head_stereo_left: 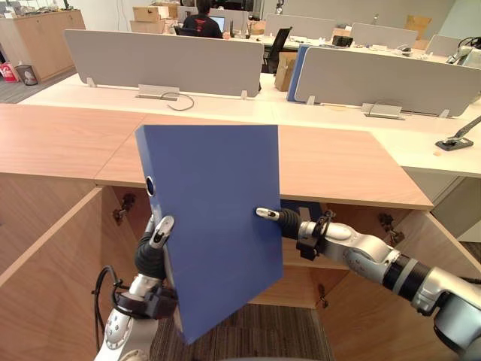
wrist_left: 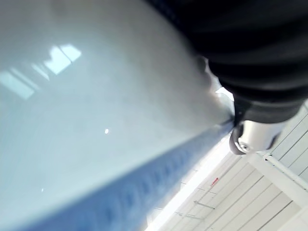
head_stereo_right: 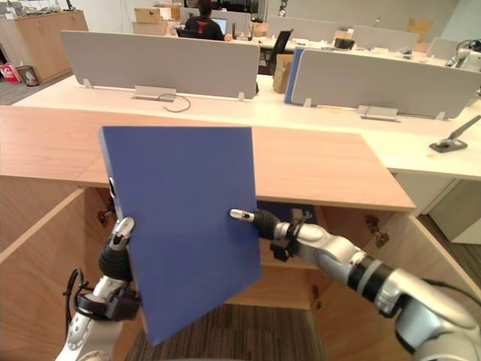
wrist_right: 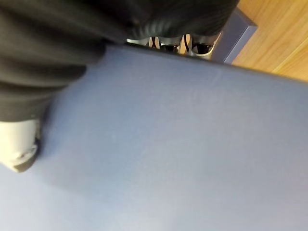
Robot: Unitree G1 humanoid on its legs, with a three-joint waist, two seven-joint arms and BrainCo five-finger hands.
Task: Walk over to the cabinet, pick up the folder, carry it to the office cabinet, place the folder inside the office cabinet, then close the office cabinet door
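Carry step: blue folder [head_stereo_left: 210, 226] upright, L hand [head_stereo_left: 152, 252] letting go at spine and R hand [head_stereo_left: 285, 222] gripping opposite. Office cabinet [head_stereo_left: 346, 177] open beyond hands; next: R hand alone holds it up.

Grey dividers [head_stereo_left: 161, 60] stand on white desks [head_stereo_left: 301, 113]; beyond, a person [head_stereo_left: 203, 21] sits near boxes [head_stereo_left: 146, 13].

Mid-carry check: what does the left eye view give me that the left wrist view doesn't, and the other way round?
Left eye view: the whole blue folder held upright, with the left hand on its spine edge and the right hand on the opposite edge, in front of the open office cabinet. Left wrist view: one silver fingertip at the folder's edge, seen from very close. Both: the folder and the left hand letting go of it.
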